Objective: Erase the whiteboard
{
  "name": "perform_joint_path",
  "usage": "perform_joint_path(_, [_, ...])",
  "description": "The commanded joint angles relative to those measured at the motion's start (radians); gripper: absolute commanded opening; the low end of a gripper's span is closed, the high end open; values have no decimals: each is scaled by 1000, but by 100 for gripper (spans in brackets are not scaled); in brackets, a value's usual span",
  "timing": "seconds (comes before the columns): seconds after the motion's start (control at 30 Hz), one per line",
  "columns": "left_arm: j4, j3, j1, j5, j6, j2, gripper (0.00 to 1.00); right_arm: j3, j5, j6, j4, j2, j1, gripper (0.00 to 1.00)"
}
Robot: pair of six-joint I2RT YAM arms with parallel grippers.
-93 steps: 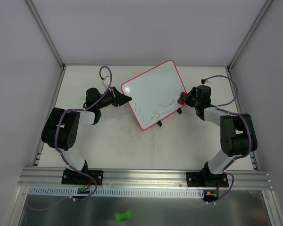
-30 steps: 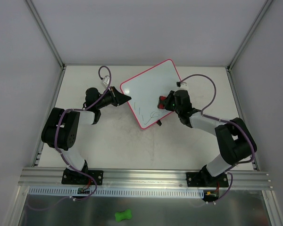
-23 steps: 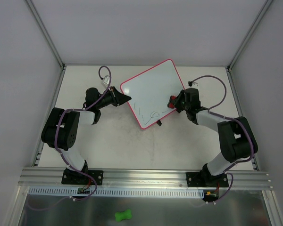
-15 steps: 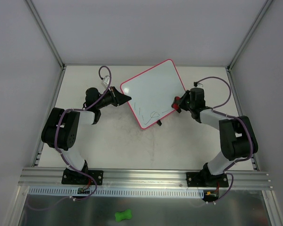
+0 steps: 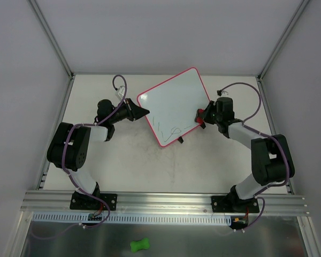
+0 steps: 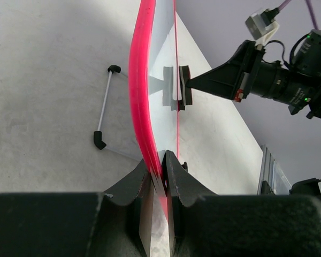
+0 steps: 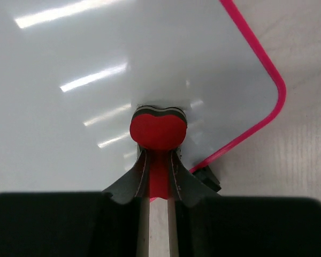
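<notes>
The whiteboard (image 5: 174,104), white with a thin pink frame, stands tilted at the back middle of the table, with dark scribbles (image 5: 168,130) near its lower edge. My left gripper (image 5: 145,112) is shut on the board's left corner; the left wrist view shows its fingers (image 6: 177,174) clamped on the pink frame (image 6: 139,80). My right gripper (image 5: 203,116) is shut on a red eraser (image 7: 158,129), which presses against the white surface (image 7: 112,59) close to the board's right edge. The eraser (image 6: 179,88) also shows in the left wrist view.
A wire stand leg (image 6: 104,104) with black tips sticks out behind the board. A black clip (image 7: 209,179) sits at the board's pink edge. A green bone-shaped thing (image 5: 140,245) lies below the front rail. Walls and metal posts enclose the table.
My right gripper has swept the eraser from the board's middle to its right edge. The right-hand scribbles are gone; those at the lower left remain. The left gripper has kept still.
</notes>
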Motion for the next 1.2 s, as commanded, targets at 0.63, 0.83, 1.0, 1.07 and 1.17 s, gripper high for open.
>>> perform_joint_path(0.63, [-13, 18, -21, 44, 102, -34, 0, 319, 176, -438, -131, 8, 483, 0])
perform_joint_path(0.83, [-19, 18, -21, 43, 108, -35, 0, 388, 195, -461, -161, 86, 529, 0])
perform_joint_path(1.0, [-19, 19, -21, 43, 106, -37, 0, 422, 215, -475, -177, 139, 569, 0])
perform_joint_path(1.07, [-19, 21, -20, 44, 105, -35, 0, 428, 218, -473, -185, 148, 583, 0])
perform_joint_path(1.17, [-21, 19, -20, 44, 108, -38, 0, 422, 230, -483, -191, 154, 605, 0])
